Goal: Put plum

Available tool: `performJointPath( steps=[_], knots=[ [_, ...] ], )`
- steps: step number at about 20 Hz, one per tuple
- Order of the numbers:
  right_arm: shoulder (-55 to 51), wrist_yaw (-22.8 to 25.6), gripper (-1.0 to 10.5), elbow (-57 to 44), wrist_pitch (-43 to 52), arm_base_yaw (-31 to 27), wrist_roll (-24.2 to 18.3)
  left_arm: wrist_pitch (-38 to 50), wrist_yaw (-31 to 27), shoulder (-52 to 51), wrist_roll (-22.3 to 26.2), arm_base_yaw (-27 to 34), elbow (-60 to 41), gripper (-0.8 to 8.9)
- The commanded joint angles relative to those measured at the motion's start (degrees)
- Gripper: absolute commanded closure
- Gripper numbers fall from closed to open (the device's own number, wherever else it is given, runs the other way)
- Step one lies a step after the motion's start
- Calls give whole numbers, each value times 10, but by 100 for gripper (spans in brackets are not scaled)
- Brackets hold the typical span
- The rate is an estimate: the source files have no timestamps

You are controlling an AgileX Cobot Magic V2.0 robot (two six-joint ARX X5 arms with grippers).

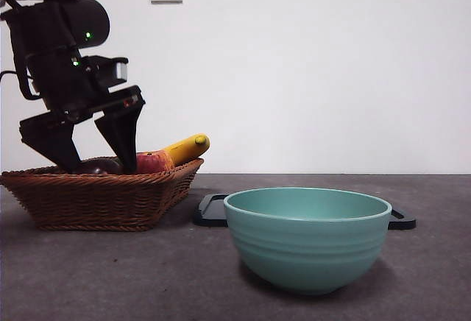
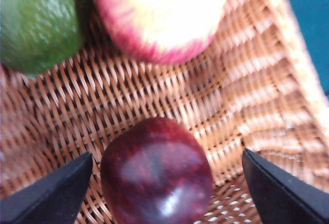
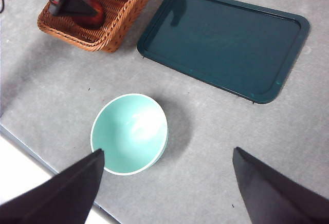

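A: Where's the plum (image 2: 157, 172)?

B: In the basket (image 2: 257, 106), between the left gripper's (image 2: 167, 193) spread jaws.

A: Risk?

B: Glossy skin; an off-centre squeeze could pop it toward the apple (image 2: 162, 16).

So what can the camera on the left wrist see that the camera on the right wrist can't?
Only the left wrist view shows the green fruit and the woven floor of the brown wicker basket up close, with the open left gripper either side of the glossy dark maroon plum.

Only the right wrist view shows the mint-green round bowl, the whole dark teal rectangular tray, the grey table and the open right gripper high above them.

Both show the basket, the plum and the red-and-yellow streaked apple.
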Motion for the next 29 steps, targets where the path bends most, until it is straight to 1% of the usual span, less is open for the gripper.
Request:
performJointPath(
  steps=[1, 7, 9, 10, 17, 20, 23, 26, 29],
  knots=[
    [3, -2, 546, 12, 2, 3, -3, 3, -10, 19, 7, -3, 12, 351],
    [3, -2, 546, 12, 2, 3, -3, -1, -24, 19, 12, -4, 12, 405],
    [3, -2, 546, 12, 2, 3, -3, -4, -24, 19, 12, -5, 12, 515],
    [3, -2, 546, 12, 2, 3, -3, -5, -24, 19, 12, -5, 12, 544],
    [3, -2, 546, 12, 3, 3, -3, -9, -24, 10, 9, -5, 18, 543],
    [3, -2, 546, 12, 3, 3, -3, -14, -24, -22, 9, -11, 30, 543],
    [3, -2, 546, 12, 3, 3, -3, -41, -24, -66, 9, -21, 54, 543],
    [3, 0, 546, 12, 3, 3, -3, -68, -10, -124, 6, -50, 64, 543],
    [3, 0, 546, 12, 9, 3, -3, -77, 31, -174, 7, -98, 64, 543]
  ],
)
